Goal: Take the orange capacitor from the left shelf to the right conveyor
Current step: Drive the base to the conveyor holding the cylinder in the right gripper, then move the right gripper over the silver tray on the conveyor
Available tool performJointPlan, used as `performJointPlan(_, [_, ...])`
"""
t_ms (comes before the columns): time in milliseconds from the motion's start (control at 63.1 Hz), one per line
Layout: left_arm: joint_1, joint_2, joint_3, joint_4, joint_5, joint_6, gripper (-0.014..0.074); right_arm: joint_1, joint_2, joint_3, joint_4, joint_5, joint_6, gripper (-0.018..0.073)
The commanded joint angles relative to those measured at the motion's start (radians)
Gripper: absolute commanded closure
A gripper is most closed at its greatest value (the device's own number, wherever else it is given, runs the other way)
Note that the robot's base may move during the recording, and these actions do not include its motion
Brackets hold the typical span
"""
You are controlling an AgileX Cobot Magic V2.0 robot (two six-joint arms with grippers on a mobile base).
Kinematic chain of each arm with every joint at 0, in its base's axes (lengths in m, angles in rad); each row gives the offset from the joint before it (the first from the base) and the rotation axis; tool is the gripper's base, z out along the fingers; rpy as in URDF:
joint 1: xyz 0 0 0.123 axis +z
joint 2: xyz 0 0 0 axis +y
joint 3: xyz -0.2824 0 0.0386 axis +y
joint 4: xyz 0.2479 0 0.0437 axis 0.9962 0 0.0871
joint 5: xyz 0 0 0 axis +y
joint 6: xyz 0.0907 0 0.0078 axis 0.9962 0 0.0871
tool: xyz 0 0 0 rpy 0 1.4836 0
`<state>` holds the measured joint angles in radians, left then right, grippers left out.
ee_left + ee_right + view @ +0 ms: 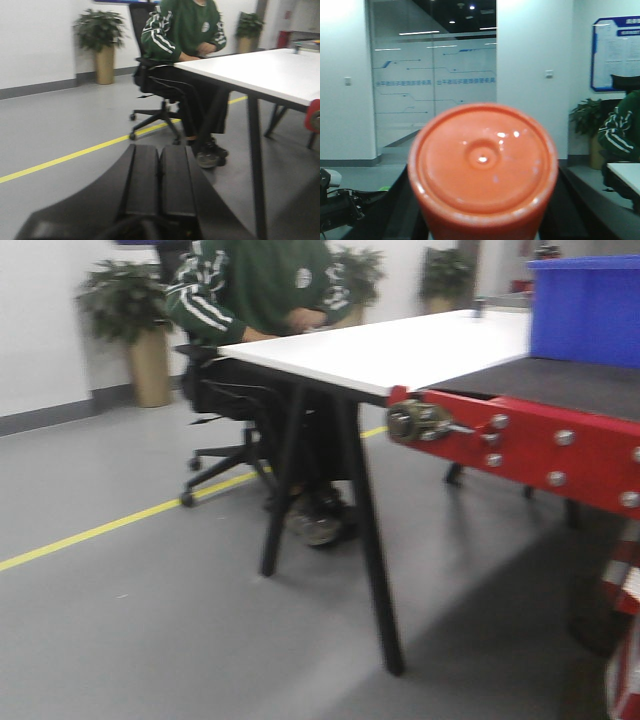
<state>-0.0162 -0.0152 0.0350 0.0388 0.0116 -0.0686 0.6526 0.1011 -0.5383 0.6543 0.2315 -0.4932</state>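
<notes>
1. The orange capacitor [482,165] fills the right wrist view. We look straight at its round end, which has a little dimple in the middle.
2. The right hand [484,215] has hold of it. Dark fingers [400,215] sit on the left and right of the can and touch its sides. So the hand is closed only as wide as the can. I think the grip is snug like this so the can does not slip while it is carried.
3. The capacitor sits between the fingers, up in the air, and points out away from the wrist. Behind it, far off, are a wall and glass doors. It is not on the shelf, and no view shows the shelf.
4. The left hand [160,175] is pressed closed, finger against finger, and holds nothing. It is held level over the grey floor, likely to be out of the way.
5. The conveyor belt [560,385] is on the right of the front view. It has a flat dark top and a red front edge [540,450]. A blue bin [585,310] stands on its far part. Just left of it is a white table [400,345], with a person [265,285] in green sitting at the far side.
6. The can is not on the belt yet, so this looks like the carrying step. The right hand will need to reach the dark top, on the near side of the bin. It should set the can down softly, or it may tip and roll.
</notes>
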Motion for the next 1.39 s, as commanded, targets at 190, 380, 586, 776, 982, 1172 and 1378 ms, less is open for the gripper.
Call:
performJointPlan(190, [-0.001,-0.009,0.022,-0.001,-0.09,-0.002,0.0722,0.001,0.016,-0.026,0.002,-0.073,-0.011,0.051])
performJointPlan(380, [-0.001,-0.009,0.022,-0.001,-0.09,-0.002,0.0722,0.001,0.016,-0.026,0.002,-0.072,-0.011,0.051])
performJointPlan(586, [-0.001,-0.009,0.022,-0.001,-0.09,-0.002,0.0722,0.001,0.016,-0.026,0.002,-0.072,-0.011,0.051])
performJointPlan(776, [-0.001,-0.009,0.022,-0.001,-0.09,-0.002,0.0722,0.001,0.016,-0.026,0.002,-0.072,-0.011,0.051])
performJointPlan(982, [-0.001,-0.009,0.022,-0.001,-0.09,-0.002,0.0722,0.001,0.016,-0.026,0.002,-0.072,-0.011,0.051])
performJointPlan(1172, [-0.001,-0.009,0.022,-0.001,-0.09,-0.002,0.0722,0.001,0.016,-0.026,0.002,-0.072,-0.011,0.051])
performJointPlan(1378, [-0.001,-0.009,0.022,-0.001,-0.09,-0.002,0.0722,0.001,0.016,-0.026,0.002,-0.072,-0.011,0.051])
